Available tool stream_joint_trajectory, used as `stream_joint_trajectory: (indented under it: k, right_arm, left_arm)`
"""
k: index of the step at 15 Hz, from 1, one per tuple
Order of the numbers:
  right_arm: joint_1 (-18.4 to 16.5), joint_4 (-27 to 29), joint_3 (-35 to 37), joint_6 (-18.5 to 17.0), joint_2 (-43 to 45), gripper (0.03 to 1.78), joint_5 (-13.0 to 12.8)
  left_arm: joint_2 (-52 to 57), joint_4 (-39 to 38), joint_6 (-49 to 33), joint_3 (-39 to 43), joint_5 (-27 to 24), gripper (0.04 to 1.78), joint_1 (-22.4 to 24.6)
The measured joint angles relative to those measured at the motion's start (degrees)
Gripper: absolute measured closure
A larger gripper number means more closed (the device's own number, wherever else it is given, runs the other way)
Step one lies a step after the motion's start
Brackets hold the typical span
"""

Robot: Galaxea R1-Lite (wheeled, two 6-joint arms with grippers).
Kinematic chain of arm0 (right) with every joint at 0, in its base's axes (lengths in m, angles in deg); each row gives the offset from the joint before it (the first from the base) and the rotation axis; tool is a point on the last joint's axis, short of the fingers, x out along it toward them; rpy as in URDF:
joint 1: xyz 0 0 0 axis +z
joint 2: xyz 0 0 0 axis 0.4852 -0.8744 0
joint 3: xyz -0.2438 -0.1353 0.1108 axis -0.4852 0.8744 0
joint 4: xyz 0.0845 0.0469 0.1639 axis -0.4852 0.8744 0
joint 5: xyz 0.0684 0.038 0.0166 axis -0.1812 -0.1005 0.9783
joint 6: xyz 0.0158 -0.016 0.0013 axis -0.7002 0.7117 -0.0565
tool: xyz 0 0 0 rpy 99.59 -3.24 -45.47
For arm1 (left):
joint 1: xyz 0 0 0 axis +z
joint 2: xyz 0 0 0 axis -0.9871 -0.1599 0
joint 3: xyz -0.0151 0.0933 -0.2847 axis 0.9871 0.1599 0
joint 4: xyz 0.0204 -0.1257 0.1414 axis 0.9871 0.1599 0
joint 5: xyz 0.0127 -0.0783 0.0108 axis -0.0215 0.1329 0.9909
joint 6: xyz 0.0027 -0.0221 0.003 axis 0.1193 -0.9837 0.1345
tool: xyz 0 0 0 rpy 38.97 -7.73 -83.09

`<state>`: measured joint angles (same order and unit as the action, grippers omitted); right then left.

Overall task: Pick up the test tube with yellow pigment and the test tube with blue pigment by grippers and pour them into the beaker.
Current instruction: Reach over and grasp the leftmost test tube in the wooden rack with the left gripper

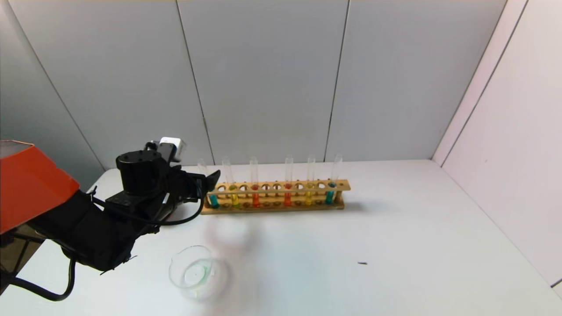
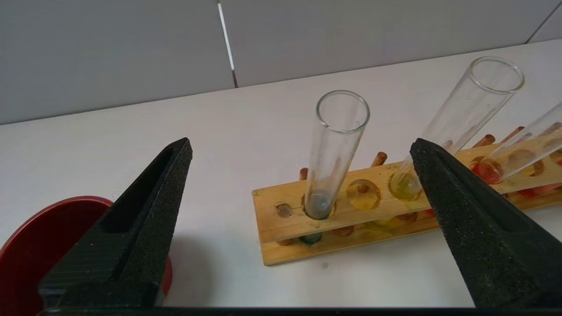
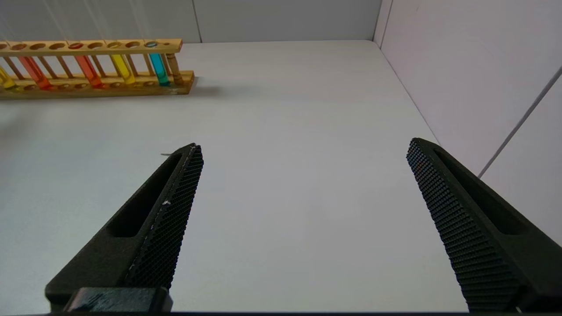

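The left gripper (image 1: 206, 186) is held wide open and empty at the left end of the wooden rack (image 1: 281, 186). The test tube with yellow pigment (image 1: 233, 186) is probably the second one; it should be centred between the jaws before closing. The test tube with blue pigment (image 1: 331, 186) is seated rightmost. The beaker (image 1: 193, 272) is placed on the white table (image 1: 395, 245), grey panels behind. The right gripper (image 3: 303, 175) is parked open.

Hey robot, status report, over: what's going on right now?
Left gripper open, empty, at rack left end. Right gripper open, parked over table. Yellow tube, blue tube racked; beaker tinted green. Red cup near left gripper.
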<state>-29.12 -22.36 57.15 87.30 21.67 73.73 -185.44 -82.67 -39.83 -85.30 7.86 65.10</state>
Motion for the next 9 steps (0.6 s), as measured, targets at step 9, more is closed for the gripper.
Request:
stream_joint_trajectory:
  k: [9]
  right_arm:
    - [0.00,0.00,0.00,0.00,0.00,0.11,0.00]
  left_arm:
    - [-3.94,-2.97,-1.16,-3.34,0.05,0.07,-0.76]
